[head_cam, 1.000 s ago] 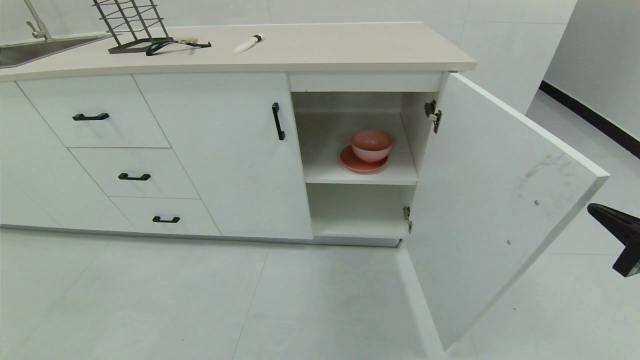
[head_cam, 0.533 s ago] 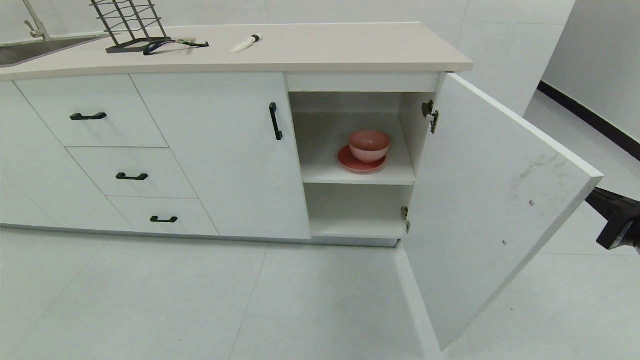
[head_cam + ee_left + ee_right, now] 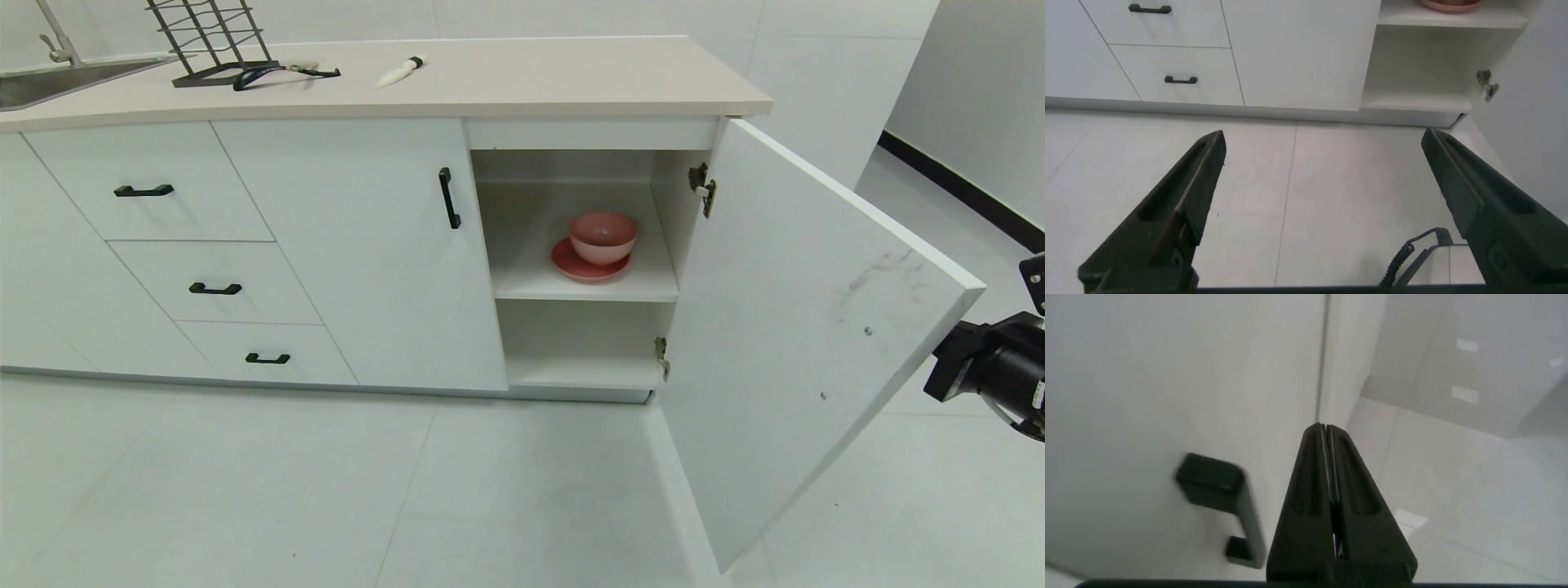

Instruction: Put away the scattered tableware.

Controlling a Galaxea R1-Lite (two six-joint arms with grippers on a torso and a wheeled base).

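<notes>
- Right gripper (image 3: 1327,429), fingers (image 3: 1308,486) pressed together, beside the door handle (image 3: 1212,480): a hard push could slam the door (image 3: 800,327), jolting the bowl (image 3: 603,237).
- Left gripper (image 3: 1323,147): fingers wide.

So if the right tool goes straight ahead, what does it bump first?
Probably the open cabinet door, near its edge beside its handle. The shut right tool points there, though it might miss.

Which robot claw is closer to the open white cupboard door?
The right claw. It sits right beside the open white cupboard door, by its black handle. The left claw hangs over the grey floor, farther out in front.
</notes>
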